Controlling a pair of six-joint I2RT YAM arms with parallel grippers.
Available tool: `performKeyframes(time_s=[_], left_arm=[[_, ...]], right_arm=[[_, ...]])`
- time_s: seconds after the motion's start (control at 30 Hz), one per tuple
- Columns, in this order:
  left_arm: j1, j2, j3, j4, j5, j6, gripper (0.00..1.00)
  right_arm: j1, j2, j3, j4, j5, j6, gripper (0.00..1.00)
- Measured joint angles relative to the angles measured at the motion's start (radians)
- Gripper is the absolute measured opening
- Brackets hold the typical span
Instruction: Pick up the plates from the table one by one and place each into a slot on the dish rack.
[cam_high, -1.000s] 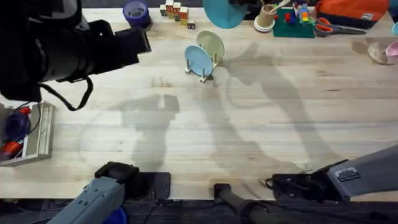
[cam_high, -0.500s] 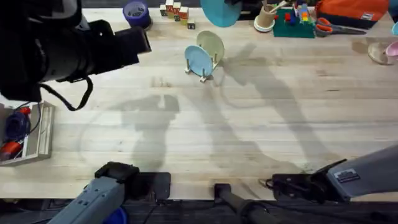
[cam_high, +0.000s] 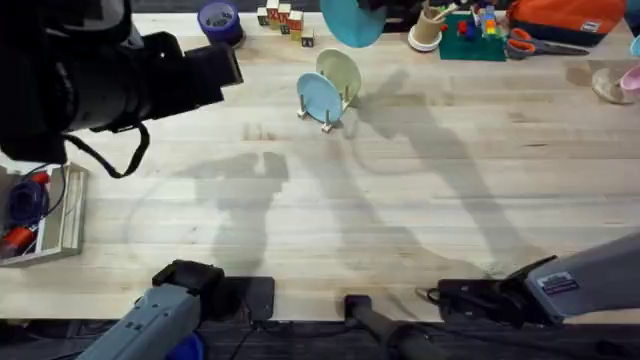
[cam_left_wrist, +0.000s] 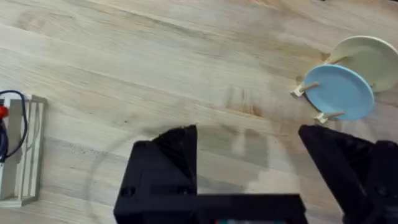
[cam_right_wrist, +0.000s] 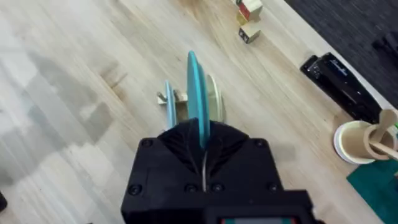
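Note:
My right gripper is shut on the turquoise plate, gripping its rim so it hangs edge-on. From overhead the turquoise plate hovers high, just beyond the dish rack. Two plates stand in the rack's slots, a pale blue one in front and a pale yellow-green one behind it. My left gripper hangs open and empty high over the table, left of the rack; both racked plates, pale blue and yellow-green, show there.
Along the far edge sit a purple container, wooden blocks, a cup of utensils, a green toy set, scissors and an orange bag. A small tray stands at the left edge.
The turquoise plate in my right gripper has drifted slightly left above the rack. The left arm has not moved.

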Motion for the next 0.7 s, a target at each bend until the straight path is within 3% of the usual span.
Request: performKeyframes(time_s=[0.7], left_arm=[[0.000,0.000,0.000,0.000,0.000,0.000,0.994]], right_arm=[[0.012,0.113,0.000,-0.002,0.000,0.000,0.032]])
